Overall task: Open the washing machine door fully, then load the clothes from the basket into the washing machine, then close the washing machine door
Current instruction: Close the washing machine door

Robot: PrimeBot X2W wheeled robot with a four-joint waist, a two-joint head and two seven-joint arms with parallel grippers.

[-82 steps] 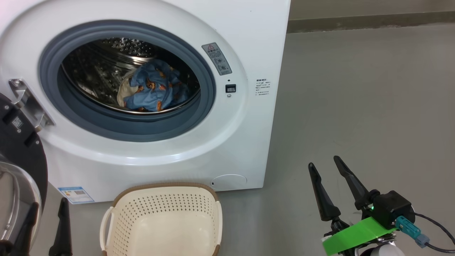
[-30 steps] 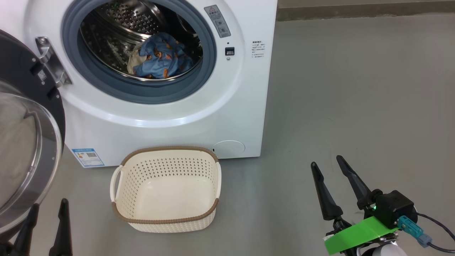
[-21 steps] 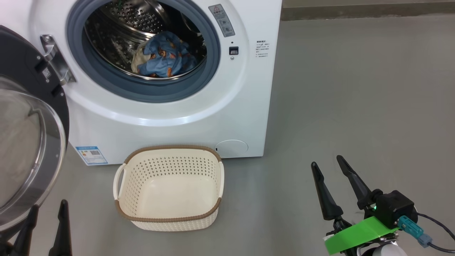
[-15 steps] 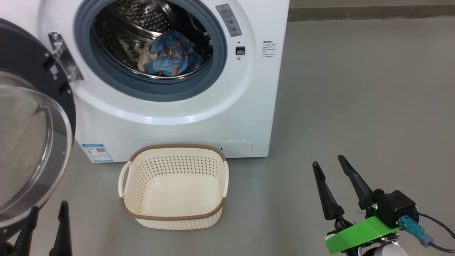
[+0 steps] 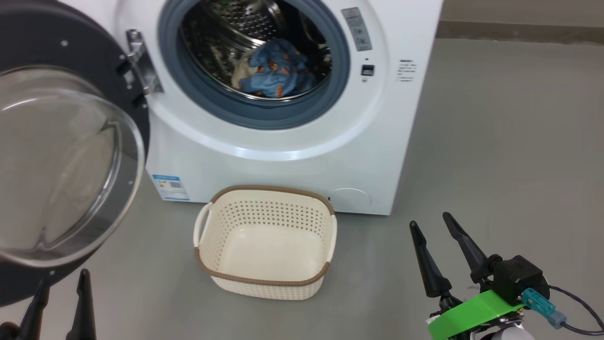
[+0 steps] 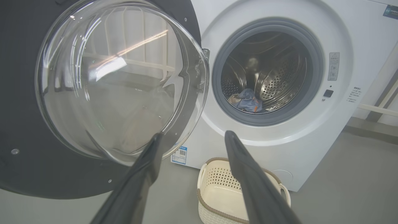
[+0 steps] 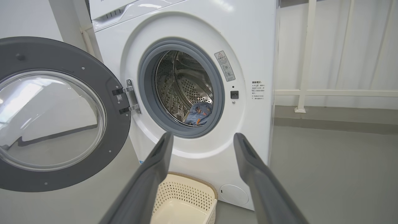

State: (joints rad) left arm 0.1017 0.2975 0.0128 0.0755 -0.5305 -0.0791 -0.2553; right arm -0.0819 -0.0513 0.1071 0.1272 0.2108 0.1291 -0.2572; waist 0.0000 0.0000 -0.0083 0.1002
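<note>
The white washing machine [image 5: 264, 165] stands ahead with its door [image 5: 94, 61] swung wide open to the left, its glass bowl facing me. The clothes [image 5: 278, 71], blue fabric with orange bears and some cream cloth, lie inside the steel drum. The basket [image 5: 269, 289] sits empty on the floor in front of the machine. My left gripper [image 5: 63, 278] is open at the lower left, just below the door's rim. My right gripper [image 5: 429, 219] is open over bare floor right of the basket. The left wrist view shows the left gripper [image 6: 193, 134], the clothes [image 6: 247, 101] and the basket [image 6: 217, 193].
Grey floor [image 5: 495, 141] stretches to the right of the machine up to a dark skirting [image 5: 519, 30]. In the right wrist view a white rail post [image 7: 303, 62] and pale curtains stand behind the machine's right side. A cable [image 5: 580, 307] trails from my right wrist.
The camera has backed off and turned left, so the machine, door and basket slid right and more of the door shows. Both grippers stay open and empty; the clothes and basket have not moved.
</note>
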